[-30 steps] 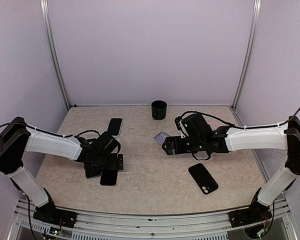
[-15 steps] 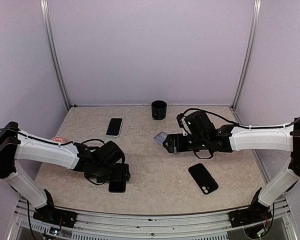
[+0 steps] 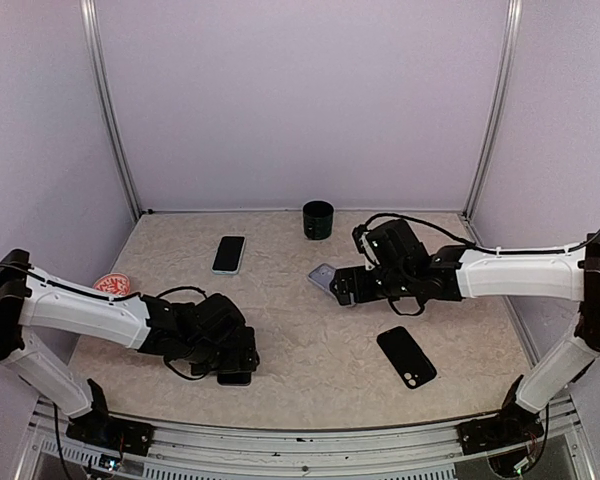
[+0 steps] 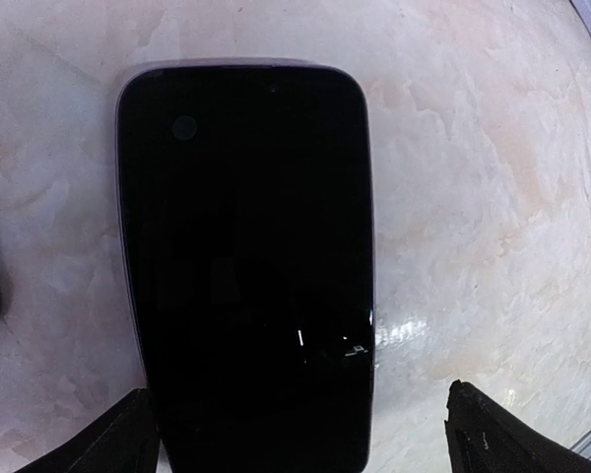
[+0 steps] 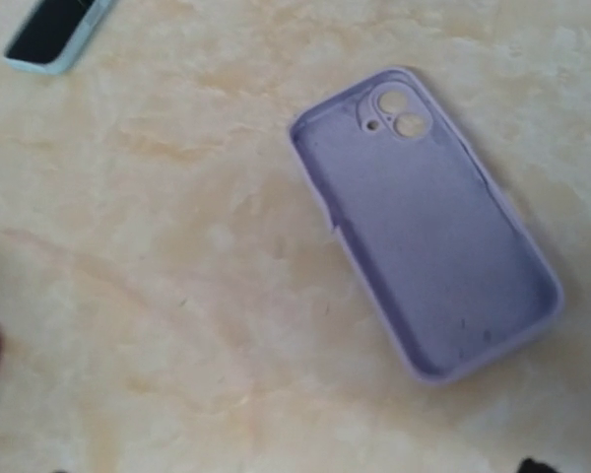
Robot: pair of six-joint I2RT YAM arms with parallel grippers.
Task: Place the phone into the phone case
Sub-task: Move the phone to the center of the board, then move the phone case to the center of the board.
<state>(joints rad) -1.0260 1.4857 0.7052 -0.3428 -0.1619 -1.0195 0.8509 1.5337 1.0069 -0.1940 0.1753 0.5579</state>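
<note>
Phone (image 4: 246,266) not yet cased: it is straddled, ungrasped, by the wide-open left gripper (image 4: 307,432); the empty case (image 5: 428,232) is overhung by the open right gripper (image 3: 340,290).

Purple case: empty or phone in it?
Empty: the purple case lies open side up, bare inner floor and camera holes showing.

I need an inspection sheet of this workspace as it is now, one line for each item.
Surface: beige marbled tabletop, nothing spilled.
Job's things: black-screened phone flat, screen up; lilac silicone phone case empty, open side up.
Clutter: black cylindrical cup; phone in pale blue case; black phone-shaped slab; red-and-white round object.
Hands: left hand open over the black-screened phone; right hand open near the lilac case.
Cables: black cable loops at both wrists.
Surroundings: lilac walls, metal posts.
</note>
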